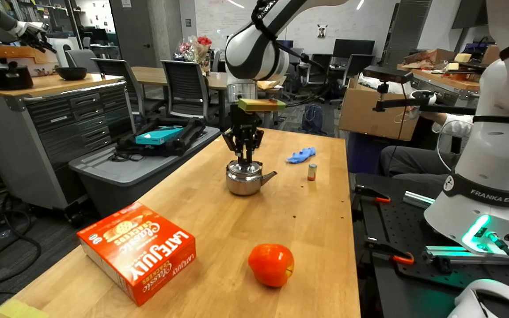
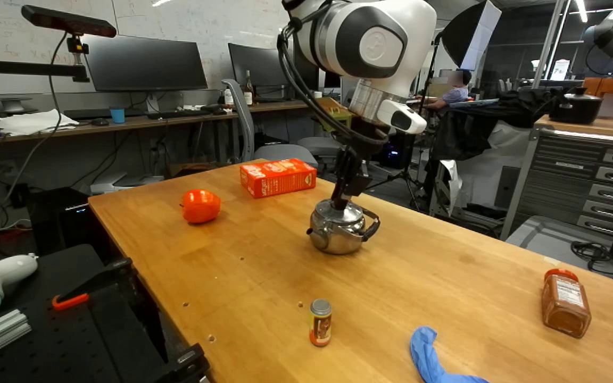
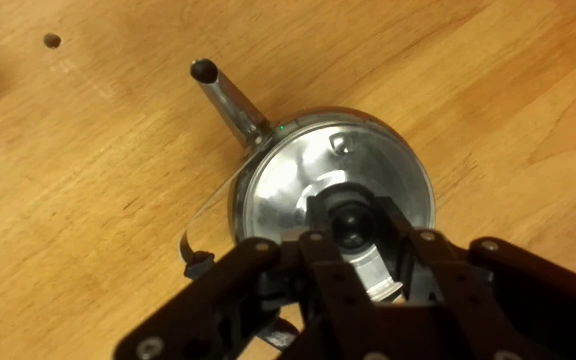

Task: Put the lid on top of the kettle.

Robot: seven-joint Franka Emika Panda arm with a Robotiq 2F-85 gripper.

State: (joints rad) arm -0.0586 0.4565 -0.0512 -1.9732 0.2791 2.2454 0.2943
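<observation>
The hand (image 3: 353, 214) pinches the black knob (image 3: 353, 227) of the metal lid (image 3: 313, 165), which sits on top of the steel kettle (image 1: 242, 183). The kettle stands upright on the wooden counter (image 1: 228, 229).

In the wrist view, the pincer (image 3: 352, 212) hides part of the lid (image 3: 313, 167), the kettle (image 3: 238, 206) and its handle (image 3: 199, 264). In an exterior view, the lower edge cuts off a blue thing (image 2: 433, 359), and the label (image 2: 570, 293) on the jar (image 2: 566, 314) is too small to read.
</observation>
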